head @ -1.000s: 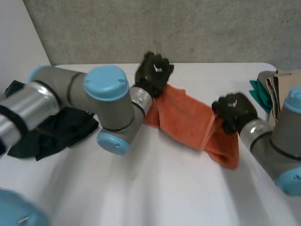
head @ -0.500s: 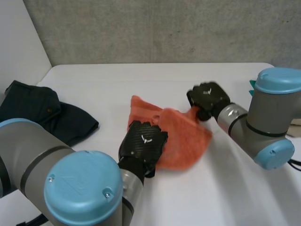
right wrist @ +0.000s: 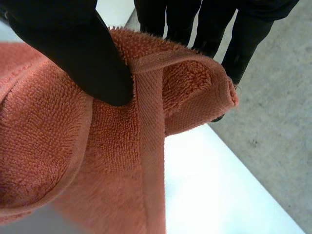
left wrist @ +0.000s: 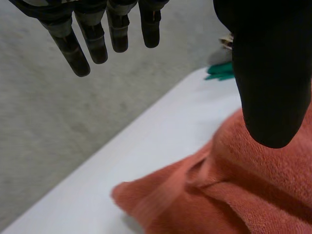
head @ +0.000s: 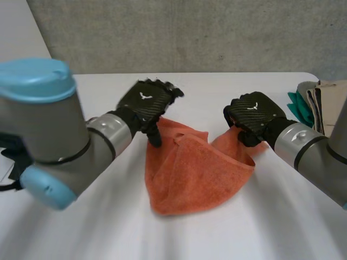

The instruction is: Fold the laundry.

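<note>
Where it lies near the middle of the white table [head: 244,233], the orange towel [head: 190,173] is bunched into a rough triangle. Its lower point rests on the table and its two upper corners are drawn up towards the hands.

The right hand [head: 252,116] is clamped on the upper right corner. In the right wrist view its thumb [right wrist: 73,48] presses the hemmed edge of the towel [right wrist: 112,161] against the fingers [right wrist: 243,34] behind it, and the corner folds over between them, above the table [right wrist: 204,180].

The left hand [head: 146,103] is at the upper left corner, with one digit pointing down onto the cloth. In the left wrist view its fingers [left wrist: 73,48] are straight, spread well apart from the thumb [left wrist: 270,73] and clear of the cloth. The thumb hangs over the towel [left wrist: 253,185], which rumples on the table [left wrist: 161,141] below it. Whether the thumb touches the cloth is hard to tell from here.

Past the right hand, at the table's right edge, is a stack of folded cloths [head: 322,103] in beige, with a teal cloth [head: 297,105] on its near side. That teal cloth [left wrist: 222,70] also shows beyond the towel in the left wrist view. The left arm [head: 59,141] fills the left of the head view and blocks most of what is behind it. Something dark [head: 10,154] shows at its edge, possibly a garment. A grey wall [head: 190,32] stands behind the table.
</note>
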`<state>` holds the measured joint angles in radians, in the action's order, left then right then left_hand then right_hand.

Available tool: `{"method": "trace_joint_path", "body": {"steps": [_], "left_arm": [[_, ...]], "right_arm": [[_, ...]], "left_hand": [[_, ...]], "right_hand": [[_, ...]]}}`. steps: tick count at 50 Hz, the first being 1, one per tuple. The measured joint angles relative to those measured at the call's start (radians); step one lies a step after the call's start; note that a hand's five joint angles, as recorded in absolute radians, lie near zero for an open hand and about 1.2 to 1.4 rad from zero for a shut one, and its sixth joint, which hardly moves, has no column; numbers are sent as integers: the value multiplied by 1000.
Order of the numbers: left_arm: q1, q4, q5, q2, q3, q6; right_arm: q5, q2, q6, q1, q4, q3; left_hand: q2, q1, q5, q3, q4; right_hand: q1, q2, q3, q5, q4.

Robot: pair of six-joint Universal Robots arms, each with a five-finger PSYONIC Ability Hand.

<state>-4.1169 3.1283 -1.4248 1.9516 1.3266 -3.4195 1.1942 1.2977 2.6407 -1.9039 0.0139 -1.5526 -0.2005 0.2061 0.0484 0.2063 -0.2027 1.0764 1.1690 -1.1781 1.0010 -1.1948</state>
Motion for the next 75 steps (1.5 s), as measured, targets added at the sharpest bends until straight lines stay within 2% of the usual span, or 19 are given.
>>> {"method": "trace_joint_path", "body": {"steps": [3, 9, 12, 13, 17, 22, 24, 28, 29, 30, 32, 35, 41, 47, 55, 57, 62, 67, 75], "left_arm": [[-21, -69, 115, 147, -130, -32], [-10, -168, 217, 318, -279, -78], [-1, -220, 242, 383, -334, -100], [0, -226, 243, 390, -341, -104], [4, -261, 229, 436, -401, -134], [6, -205, 145, 432, -460, -157], [5, -171, 106, 421, -477, -164], [-2, 34, -84, 324, -507, -188], [-2, 34, -84, 324, -507, -188], [-7, 136, -151, 265, -492, -196], [-12, 227, -195, 205, -464, -200], [-18, 383, -239, 82, -354, -205], [-10, 496, -249, -57, -79, -209], [22, 501, -291, -63, 193, -206], [80, 470, -354, 49, 324, -176], [93, 446, -360, 71, 320, -164], [99, 356, -355, 59, 288, -141], [51, 257, -313, -12, 250, -128], [-177, 132, -100, -54, 224, -151]], "right_arm": [[-20, 45, 0, 0, 0, -29], [-25, 59, -3, -6, 0, -42], [-21, 48, -5, -4, 0, -36], [-21, 46, -6, -4, 0, -34], [-10, 2, -13, 1, 3, 6], [21, -57, -15, 1, 8, 95], [38, -73, -10, 1, 12, 130], [152, -112, 62, 3, 72, 278], [152, -112, 62, 3, 72, 278], [203, -118, 111, 4, 119, 325], [240, -120, 156, 5, 167, 357], [296, -118, 248, 5, 287, 397], [300, -135, 275, 1, 324, 394], [286, -196, 190, -7, 167, 345], [283, -291, 47, 3, 46, 198], [287, -308, 23, 10, 58, 174], [300, -314, -11, 29, 88, 151], [303, -290, -19, 53, 98, 147], [287, -272, -20, 67, 97, 139]], "left_hand": [[0, 0, 0, 0, 0], [-27, 25, 14, 22, -23], [-232, 248, 208, 219, -226], [-232, 248, 208, 219, -226], [-827, 881, 802, 818, -829], [-985, 946, 928, 979, -994], [-986, 946, 928, 980, -995], [-988, 946, 928, 980, -995], [-988, 946, 928, 980, -995], [-990, 946, 928, 980, -995], [-991, 946, 928, 980, -995], [-991, 946, 928, 982, -995], [-991, 946, 928, 985, -996], [-991, 946, 928, 987, -996], [-965, 928, 915, 960, -977], [-662, 632, 649, 671, -671], [-288, 248, 255, 284, -279], [-184, 180, 149, 179, -174], [-145, 157, 112, 140, -140]], "right_hand": [[0, 0, 0, 0, 0], [0, 0, 0, 0, 0], [0, 0, 0, 0, 0], [0, 0, 0, 0, 0], [0, 0, 0, 0, 0], [0, 0, 0, 0, 0], [0, 0, 0, 0, -1], [0, 0, 0, 0, -3], [0, 0, 0, 0, -3], [0, 0, -2, 0, -3], [0, 0, -5, 0, -3], [0, 0, -5, 0, -3], [0, 0, -5, 4, -3], [0, 0, -5, 4, -3], [0, 0, -5, 4, -3], [0, 0, -5, 4, -3], [0, 0, -5, 4, -3], [0, 0, -5, 4, -3], [0, 0, -5, 4, -3]]}}
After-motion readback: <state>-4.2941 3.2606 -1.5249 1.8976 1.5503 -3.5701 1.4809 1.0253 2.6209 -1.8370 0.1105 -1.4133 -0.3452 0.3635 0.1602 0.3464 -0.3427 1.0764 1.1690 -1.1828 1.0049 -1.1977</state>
